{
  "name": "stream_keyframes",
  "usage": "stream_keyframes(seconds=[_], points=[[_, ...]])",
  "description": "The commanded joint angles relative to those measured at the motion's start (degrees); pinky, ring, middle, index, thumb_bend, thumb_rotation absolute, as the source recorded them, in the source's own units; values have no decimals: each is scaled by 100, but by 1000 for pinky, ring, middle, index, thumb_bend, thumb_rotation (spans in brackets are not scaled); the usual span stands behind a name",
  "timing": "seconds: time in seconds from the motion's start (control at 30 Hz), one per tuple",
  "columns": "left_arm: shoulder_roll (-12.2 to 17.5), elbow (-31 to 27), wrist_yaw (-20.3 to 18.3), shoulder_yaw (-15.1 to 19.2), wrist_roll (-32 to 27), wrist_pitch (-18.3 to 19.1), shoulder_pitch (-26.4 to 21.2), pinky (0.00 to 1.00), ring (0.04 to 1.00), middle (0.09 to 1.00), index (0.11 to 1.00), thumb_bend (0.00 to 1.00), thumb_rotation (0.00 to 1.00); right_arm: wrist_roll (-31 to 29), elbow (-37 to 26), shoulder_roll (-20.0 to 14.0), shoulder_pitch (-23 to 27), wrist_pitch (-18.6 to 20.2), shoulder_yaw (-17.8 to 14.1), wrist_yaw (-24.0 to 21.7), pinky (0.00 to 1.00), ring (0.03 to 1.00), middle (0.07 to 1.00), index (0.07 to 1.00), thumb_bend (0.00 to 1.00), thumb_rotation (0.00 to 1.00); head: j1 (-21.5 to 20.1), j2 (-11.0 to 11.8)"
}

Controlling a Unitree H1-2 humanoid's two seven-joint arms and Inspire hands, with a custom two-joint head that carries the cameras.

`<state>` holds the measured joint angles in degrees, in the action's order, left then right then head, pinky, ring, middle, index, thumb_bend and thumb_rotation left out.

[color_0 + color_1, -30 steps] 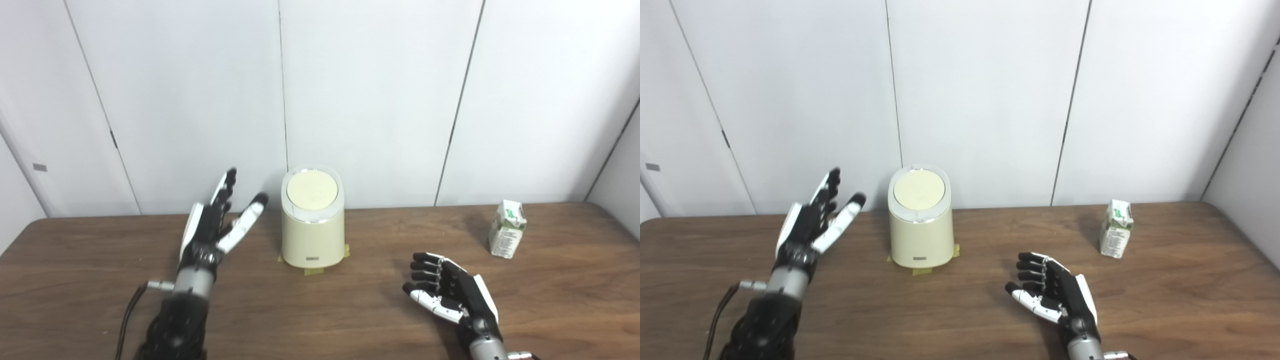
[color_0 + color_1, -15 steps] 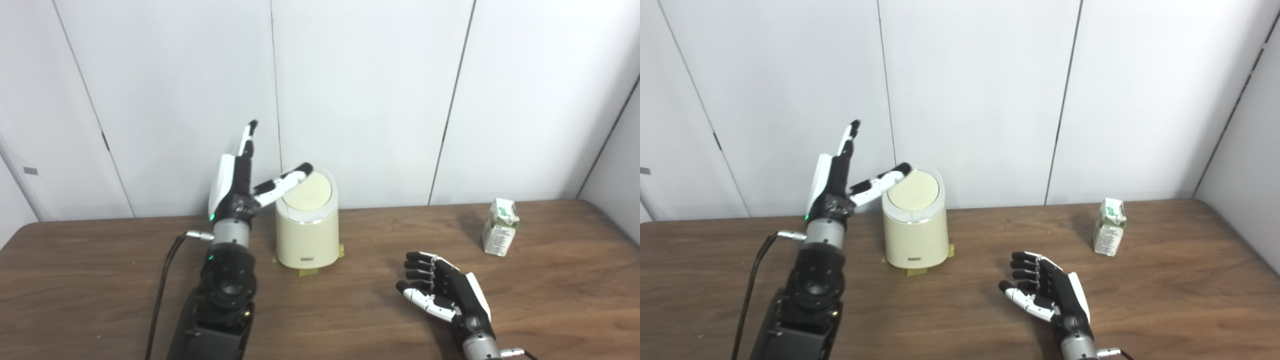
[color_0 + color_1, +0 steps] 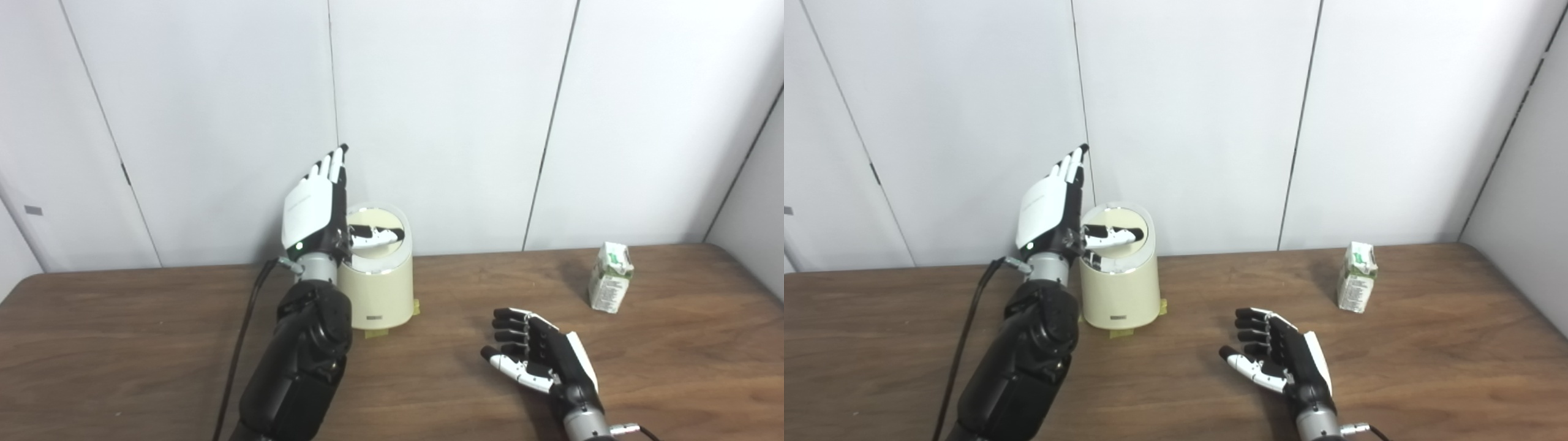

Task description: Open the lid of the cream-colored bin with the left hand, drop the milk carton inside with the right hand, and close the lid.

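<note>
Wood-grain brown tabletop [image 3: 135,343], smooth and matte, runs up to a wall of plain white panels [image 3: 441,110] split by thin dark seams. Near the back edge stands the cream-coloured bin [image 3: 381,288], a glossy rounded plastic cylinder with a slanted top; its round pale-yellow lid [image 3: 380,222] sits shut inside a white rim, and strips of yellowish tape [image 3: 376,332] show at its base. Well apart, towards the far right corner, the small white-and-green paper milk carton [image 3: 608,286] stands upright with its gabled top pinched, nothing touching it.

Bulky black forearm of the left arm rises in front of the bin's left side and hides part of its wall; a dark cable [image 3: 242,343] trails from the wrist to the bottom edge. That left hand [image 3: 315,211], white-backed with black fingers, is raised upright beside the bin, fingers straight and pointing up, open and holding nothing, while its thumb [image 3: 376,233] reaches sideways over the lid; whether it touches cannot be told. Lower right, the right hand [image 3: 1277,355] lies near the tabletop, palm turned left, fingers loosely curled and apart, empty
</note>
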<state>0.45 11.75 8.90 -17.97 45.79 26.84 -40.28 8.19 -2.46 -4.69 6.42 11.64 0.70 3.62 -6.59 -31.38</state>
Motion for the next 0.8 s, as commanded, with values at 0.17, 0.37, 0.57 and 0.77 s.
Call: stream_keyframes(seconds=[0.17, 0.37, 0.57, 0.77], points=[[170, 122, 147, -226, 410, -84, -385, 1000, 1000, 1000, 1000, 950, 207, 129, -56, 3, -12, 230, 142, -116, 634, 696, 709, 695, 314, 74, -20, -7], [211, 274, 229, -248, 492, -75, -411, 1000, 1000, 1000, 1000, 903, 189, 124, -33, 11, -23, 151, 141, -112, 623, 684, 705, 690, 315, 92, -20, -15], [333, 463, 372, -445, 935, -57, -423, 1000, 1000, 1000, 1000, 913, 123, 124, -46, 13, -26, 182, 146, -122, 622, 688, 704, 692, 311, 67, -10, -10], [392, 497, 431, -394, 934, -102, -432, 1000, 1000, 1000, 1000, 839, 87, 126, -73, 25, -24, 261, 156, -132, 629, 694, 709, 695, 312, 83, -9, -5]])
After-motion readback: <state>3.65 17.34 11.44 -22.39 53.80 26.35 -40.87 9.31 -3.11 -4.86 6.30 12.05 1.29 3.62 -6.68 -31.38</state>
